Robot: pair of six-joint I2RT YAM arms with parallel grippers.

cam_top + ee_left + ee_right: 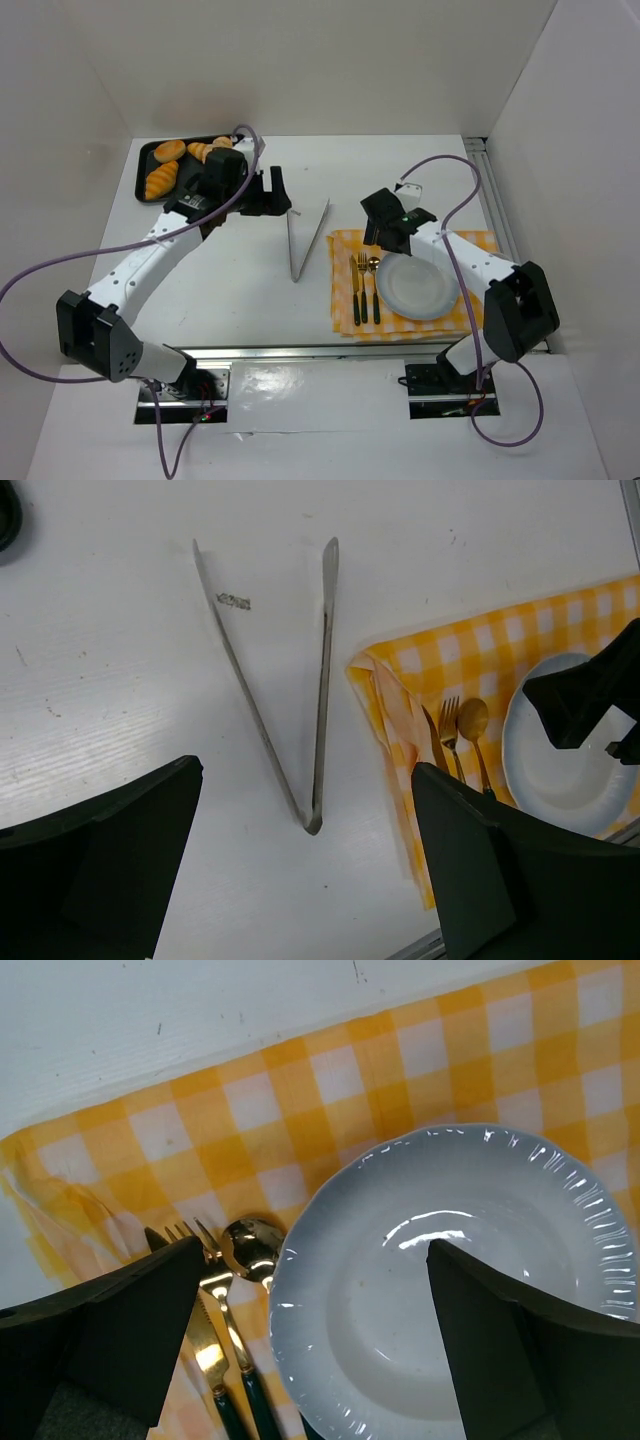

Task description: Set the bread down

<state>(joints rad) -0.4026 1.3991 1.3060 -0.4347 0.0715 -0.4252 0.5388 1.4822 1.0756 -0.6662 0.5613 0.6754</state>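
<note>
Bread (165, 178): several golden rolls, lying on a dark tray (141, 172) in the far-left corner. None on the plate (440, 305) yet; task judged barely begun.

Left gripper (308, 770): fingers spread wide, holding nothing. Hangs just inboard of the tray, toward the table's middle. Wrist view looks at a slant on the tongs (323, 680).

Tongs: flat on bare table mid-way between left and right edges. Hinge toward the near edge, tips splayed toward the far edge.

Right gripper (315, 1248): fingers also wide, empty, poised over the plate's far-left rim.

Plate sits on a yellow checked cloth (480, 240) toward the near-right corner, with knife, fork and spoon (365, 290) just to its left.

Step in hand, as judged: left arm going for the tongs, or back to the tray for a roll directly. Cannot tell which from pose alone.

If tongs:
- Straddle both arms partway up from the hinge, not at the splayed tips, so one squeeze works the tool.
- Come down level; thin metal on a smooth top likely to skate.

If bare fingers:
- Take one roll across its short width.
- Squeeze lightly; soft crust probably dents.

Either way:
- Lift clear of the tray rim before crossing.
- Pull the right gripper back toward the right edge first, since it crowds the landing spot.
- Release low over the plate's hollow, away from the cutlery.
</note>
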